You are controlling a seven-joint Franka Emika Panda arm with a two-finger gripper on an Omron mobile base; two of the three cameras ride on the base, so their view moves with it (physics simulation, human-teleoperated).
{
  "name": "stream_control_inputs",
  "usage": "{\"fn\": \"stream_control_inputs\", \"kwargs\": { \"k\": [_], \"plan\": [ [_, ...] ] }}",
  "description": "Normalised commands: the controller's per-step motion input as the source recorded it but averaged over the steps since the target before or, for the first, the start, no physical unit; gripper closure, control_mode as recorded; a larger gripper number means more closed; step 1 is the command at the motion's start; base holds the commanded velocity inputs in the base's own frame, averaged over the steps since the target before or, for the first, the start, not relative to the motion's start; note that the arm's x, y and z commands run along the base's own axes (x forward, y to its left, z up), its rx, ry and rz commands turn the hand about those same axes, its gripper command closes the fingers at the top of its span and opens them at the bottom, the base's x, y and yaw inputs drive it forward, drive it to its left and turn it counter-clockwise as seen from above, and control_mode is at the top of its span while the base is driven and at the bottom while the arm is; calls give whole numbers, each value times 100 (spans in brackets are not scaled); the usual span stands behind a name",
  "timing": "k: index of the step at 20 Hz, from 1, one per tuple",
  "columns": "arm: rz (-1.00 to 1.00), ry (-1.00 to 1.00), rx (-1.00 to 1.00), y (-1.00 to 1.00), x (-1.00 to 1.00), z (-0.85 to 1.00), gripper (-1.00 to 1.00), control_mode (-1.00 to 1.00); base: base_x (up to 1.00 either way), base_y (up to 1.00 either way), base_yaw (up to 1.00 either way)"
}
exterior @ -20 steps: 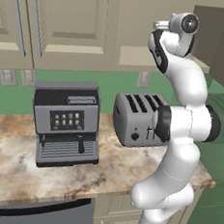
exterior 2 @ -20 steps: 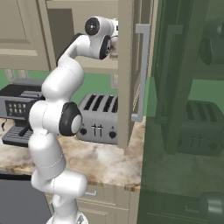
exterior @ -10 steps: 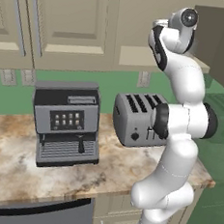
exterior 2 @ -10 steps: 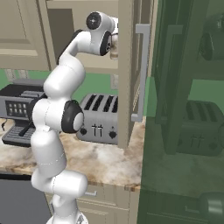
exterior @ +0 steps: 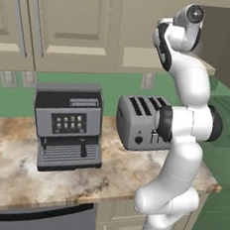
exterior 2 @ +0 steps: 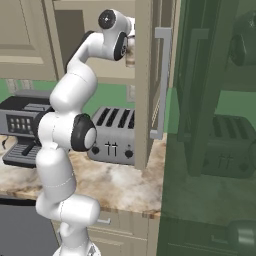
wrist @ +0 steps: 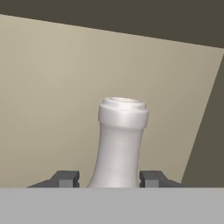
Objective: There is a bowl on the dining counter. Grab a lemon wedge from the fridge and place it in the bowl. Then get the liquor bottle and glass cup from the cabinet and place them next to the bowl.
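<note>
liquor bottle (wrist: 121, 144) neck sits between the gripper (wrist: 109, 178) fingertips, with a gap at the left one.

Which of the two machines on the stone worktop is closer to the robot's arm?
The silver toaster, with slots on top; it stands right beside the white arm. The dark coffee machine with the small button panel sits further along the stone worktop.

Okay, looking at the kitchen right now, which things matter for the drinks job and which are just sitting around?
Part of the job:
- liquor bottle, its neck between the finger tips
- gripper, open around the bottle
- cabinet, door open

Just sitting around:
- coffee machine
- toaster
- counter beneath them
</note>
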Motion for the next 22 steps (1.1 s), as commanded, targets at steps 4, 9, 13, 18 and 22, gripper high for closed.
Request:
{"fn": "stream_control_inputs", "kwargs": {
  "k": [4, 9, 13, 18, 22],
  "plan": [
    [0, 0, 0, 0, 0, 0, 100, -100, 0, 0, 0],
    [0, 0, 0, 0, 0, 0, 100, -100, 0, 0, 0],
    [0, 0, 0, 0, 0, 0, 100, -100, 0, 0, 0],
    [0, -9, 0, 7, -48, -7, 100, -100, 0, 0, 0],
    [0, -10, 0, 36, -87, -18, 100, -100, 0, 0, 0]
  ]
}}
